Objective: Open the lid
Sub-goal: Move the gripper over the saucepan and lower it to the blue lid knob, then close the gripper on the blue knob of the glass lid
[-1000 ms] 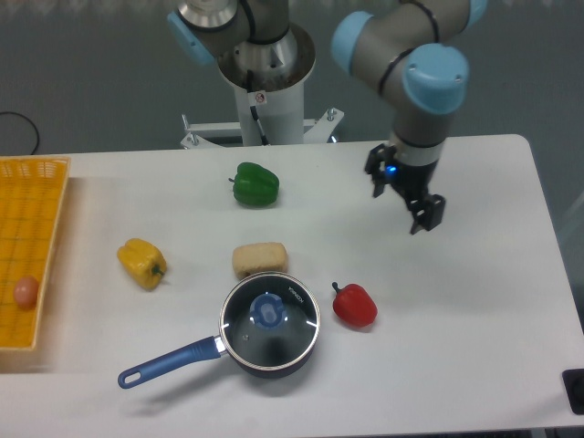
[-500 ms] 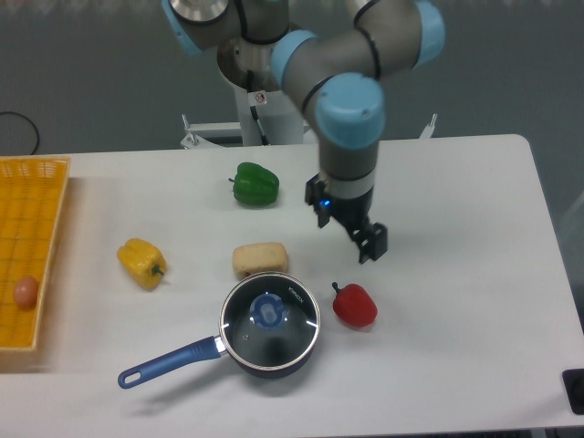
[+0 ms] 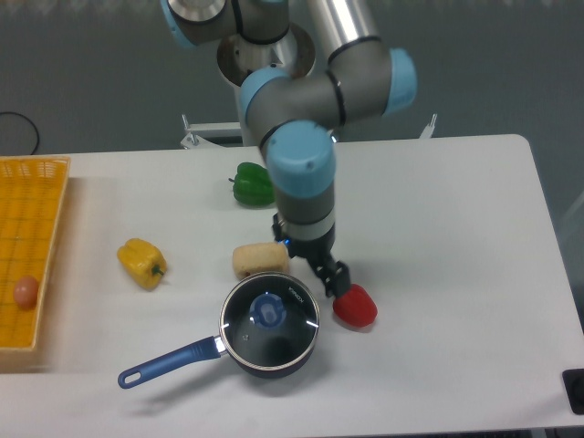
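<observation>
Gripper (image 3: 315,269) hangs open, empty, above the table, up and to the right of the lid (image 3: 269,315). Risk: fingers clip red pepper (image 3: 355,307) or miss blue knob (image 3: 268,311) w/ off-centre descent.

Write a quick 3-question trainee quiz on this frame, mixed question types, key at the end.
1. True or false: the lid sits on the saucepan.
2. Which item lies in the yellow basket? A) a green pepper B) a small egg-like object C) a bread roll
3. Name the vegetable right beside the gripper in the image.

Key
1. True; the lid with its blue knob covers the pan, and the gripper is not on it.
2. B, the small egg-like object. The green pepper and bread roll lie on the table.
3. The red pepper.
</observation>
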Controlling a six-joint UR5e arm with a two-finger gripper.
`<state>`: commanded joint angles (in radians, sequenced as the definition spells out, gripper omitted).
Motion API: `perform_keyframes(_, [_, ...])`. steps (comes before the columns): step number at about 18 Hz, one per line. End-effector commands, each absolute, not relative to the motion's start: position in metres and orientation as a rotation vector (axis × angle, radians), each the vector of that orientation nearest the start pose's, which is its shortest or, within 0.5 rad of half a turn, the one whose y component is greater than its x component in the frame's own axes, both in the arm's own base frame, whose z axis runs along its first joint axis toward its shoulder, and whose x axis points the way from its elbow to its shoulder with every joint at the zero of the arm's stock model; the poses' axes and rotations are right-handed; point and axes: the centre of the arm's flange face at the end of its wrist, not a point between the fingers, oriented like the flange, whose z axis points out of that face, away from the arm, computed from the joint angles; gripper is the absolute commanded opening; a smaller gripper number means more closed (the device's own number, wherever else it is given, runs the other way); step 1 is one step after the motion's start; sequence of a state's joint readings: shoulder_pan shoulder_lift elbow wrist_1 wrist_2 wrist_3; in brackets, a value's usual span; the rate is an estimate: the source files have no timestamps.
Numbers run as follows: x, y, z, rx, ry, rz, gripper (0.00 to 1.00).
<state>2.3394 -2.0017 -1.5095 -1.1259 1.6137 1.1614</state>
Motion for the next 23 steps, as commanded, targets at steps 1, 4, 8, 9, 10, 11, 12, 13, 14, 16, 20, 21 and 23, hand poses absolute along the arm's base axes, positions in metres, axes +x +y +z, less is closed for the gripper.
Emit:
perform_keyframes(1, [-0.355,0.56,0.314,-3.071,0.611,0.133,1.0])
perform_keyframes(4, [-0.35,0.565,0.312,-3.067,0.622,0.128,1.0])
perform_keyframes(8, [-0.35,0.574,0.301,-3.075,0.605,0.116,1.0])
perform_keyframes(9, [-0.346,0.582,0.299,-3.076,0.605,0.118,1.0])
perform_keyframes(10, [-0.347,0.586,0.297,-3.077,0.598,0.118,1.0])
perform_keyframes(11, [-0.347,0.588,0.296,-3.075,0.597,0.12,1.0])
perform_keyframes(12, [-0.348,0.59,0.295,-3.076,0.598,0.118,1.0])
perform_keyframes(13, [-0.346,0.591,0.295,-3.074,0.602,0.12,1.0])
perform_keyframes(14, [-0.346,0.591,0.295,-3.074,0.602,0.12,1.0])
perform_keyframes(16, [-0.346,0.591,0.295,-3.074,0.602,0.12,1.0])
perform_keyframes(20, [-0.347,0.592,0.288,-3.094,0.608,0.128,1.0])
perform_keyframes(21, [-0.346,0.594,0.286,-3.098,0.613,0.128,1.0])
perform_keyframes(23, [-0.346,0.595,0.284,-3.097,0.603,0.131,1.0])
